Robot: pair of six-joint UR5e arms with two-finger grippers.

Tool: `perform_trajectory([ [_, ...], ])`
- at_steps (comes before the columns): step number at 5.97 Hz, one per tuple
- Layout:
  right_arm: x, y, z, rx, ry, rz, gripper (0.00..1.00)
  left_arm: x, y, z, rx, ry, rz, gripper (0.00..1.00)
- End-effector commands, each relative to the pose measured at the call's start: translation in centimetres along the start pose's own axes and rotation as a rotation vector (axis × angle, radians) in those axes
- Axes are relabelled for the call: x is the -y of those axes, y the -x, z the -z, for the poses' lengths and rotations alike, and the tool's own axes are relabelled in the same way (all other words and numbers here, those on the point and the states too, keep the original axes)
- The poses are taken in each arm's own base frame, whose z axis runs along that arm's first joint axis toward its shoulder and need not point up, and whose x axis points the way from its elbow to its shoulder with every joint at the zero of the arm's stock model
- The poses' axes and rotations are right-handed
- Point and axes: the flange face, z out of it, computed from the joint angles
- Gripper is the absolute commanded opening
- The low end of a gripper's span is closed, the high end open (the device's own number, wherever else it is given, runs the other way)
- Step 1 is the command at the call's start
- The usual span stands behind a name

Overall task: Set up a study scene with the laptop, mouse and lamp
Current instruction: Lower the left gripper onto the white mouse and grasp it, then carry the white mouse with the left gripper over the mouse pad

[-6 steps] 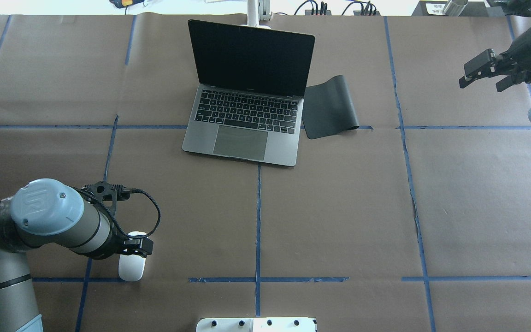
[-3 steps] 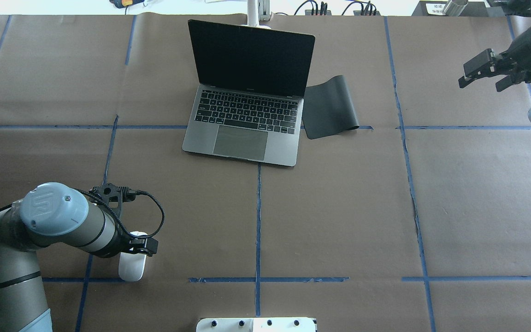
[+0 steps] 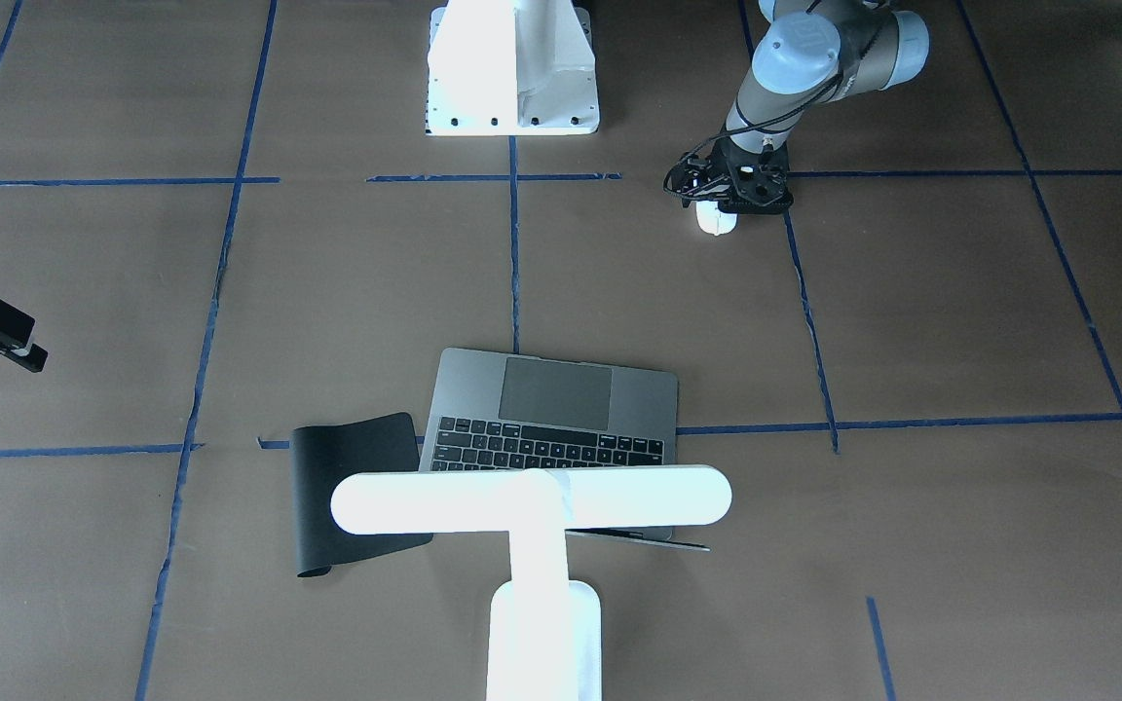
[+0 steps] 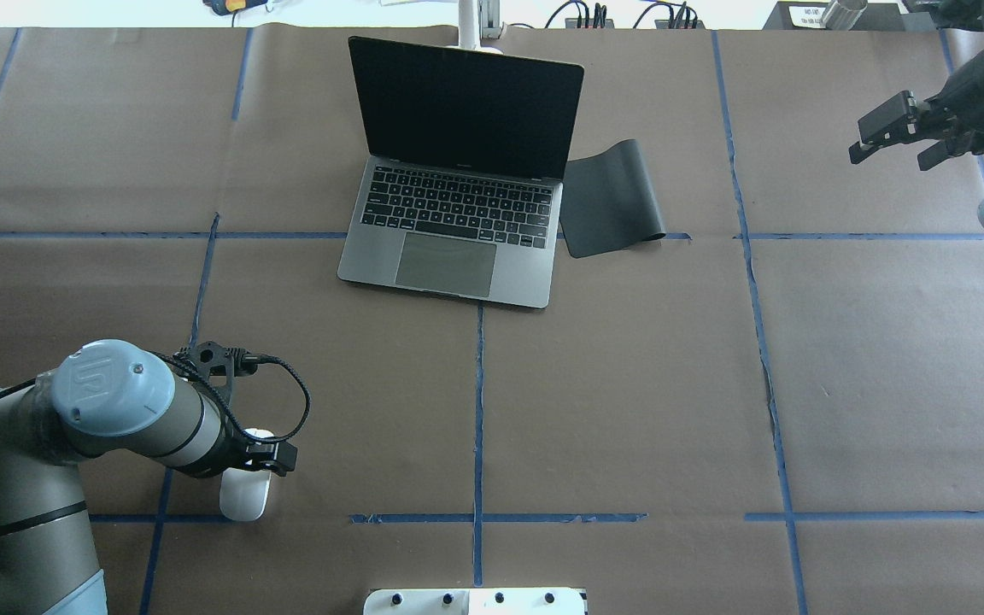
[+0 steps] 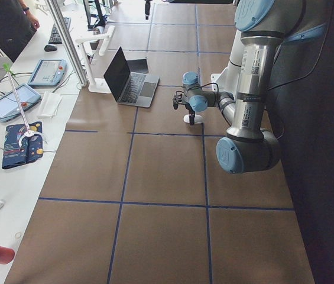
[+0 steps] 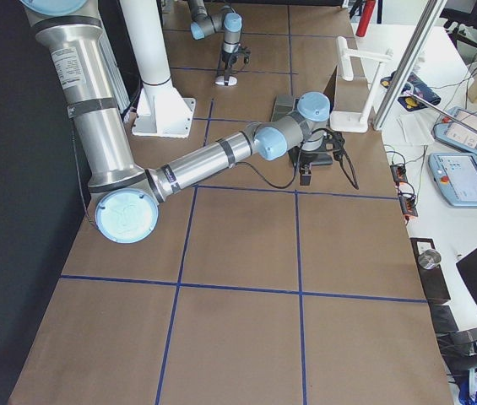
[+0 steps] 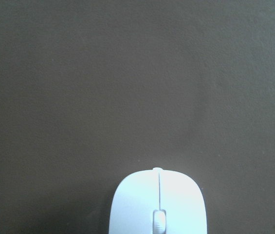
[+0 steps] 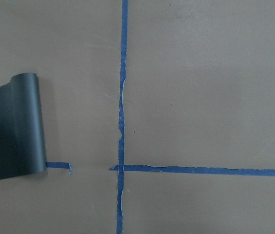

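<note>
Overhead exterior view: the left gripper (image 4: 257, 453) points straight down at the near-left part of the table (image 4: 629, 384), right on top of the mouse (image 4: 242, 500). The wrist hides its fingers, so I cannot tell whether they are spread or pinched, or whether they touch the mouse at all. The mouse lies flat on the brown paper. Its rear half sticks out from under the gripper toward the robot, and its back end sits at a blue tape line. In the left wrist camera the mouse's nose (image 7: 157, 204) shows at the bottom edge, with its centre line running straight up.

The laptop (image 4: 458, 248) is well ahead of that gripper and off to its right. It stands open with a dark screen and its keyboard faces the robot. The black mat (image 4: 612, 201) lies just beside the laptop on the far side from the left gripper, one end curled up. The lamp (image 3: 532, 498) stands just behind the laptop's lid, and from the front-facing camera its bar head crosses the back of the laptop.

The right gripper (image 4: 887, 158) hangs above the far-right part of the table, its fingers apart with nothing between them. The mat is well off to its left. A white bolt-holed block (image 4: 475, 600) sits at the robot's edge.
</note>
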Motion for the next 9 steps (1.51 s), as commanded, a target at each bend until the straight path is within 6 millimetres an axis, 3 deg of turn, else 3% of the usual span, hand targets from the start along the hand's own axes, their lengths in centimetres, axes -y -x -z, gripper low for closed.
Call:
perform_trajectory([
  [1, 0.1, 0.1, -0.1, 0.0, 0.004, -0.001, 1.0, 0.1, -0.5, 0.3, -0.007, 0.003, 0.003, 0.12],
  [2, 0.1, 0.1, -0.1, 0.0, 0.004, -0.003, 1.0, 0.1, -0.5, 0.5, -0.006, -0.001, 0.004, 0.0],
  [3, 0.1, 0.3, 0.1, 0.002, 0.002, 0.001, 1.0, 0.4, -1.2, 3.0, -0.047, -0.029, 0.0, 0.0],
  [4, 0.1, 0.4, 0.1, 0.002, 0.001, 0.001, 1.0, 2.3, -2.6, 5.4, -0.077, -0.068, 0.013, 0.0],
  [5, 0.1, 0.3, 0.1, 0.002, 0.001, 0.001, 1.0, 5.2, -7.6, 8.5, -0.092, -0.106, 0.019, 0.0],
  [6, -0.1, 0.1, -0.1, 0.001, 0.005, -0.003, 1.0, 8.2, -14.2, 8.8, -0.099, -0.12, -0.018, 0.0],
  [7, -0.1, -0.1, -0.1, -0.001, 0.005, -0.006, 1.0, 10.5, -16.8, 8.6, -0.096, -0.132, -0.064, 0.0],
  [8, -0.2, -0.5, -0.2, -0.004, 0.007, -0.011, 1.0, 13.4, -20.8, 9.1, -0.097, -0.149, -0.092, 0.0],
  [9, -0.3, -0.8, -0.5, -0.008, 0.013, -0.017, 1.0, 16.6, -27.1, 9.4, -0.088, -0.15, -0.08, 0.0],
])
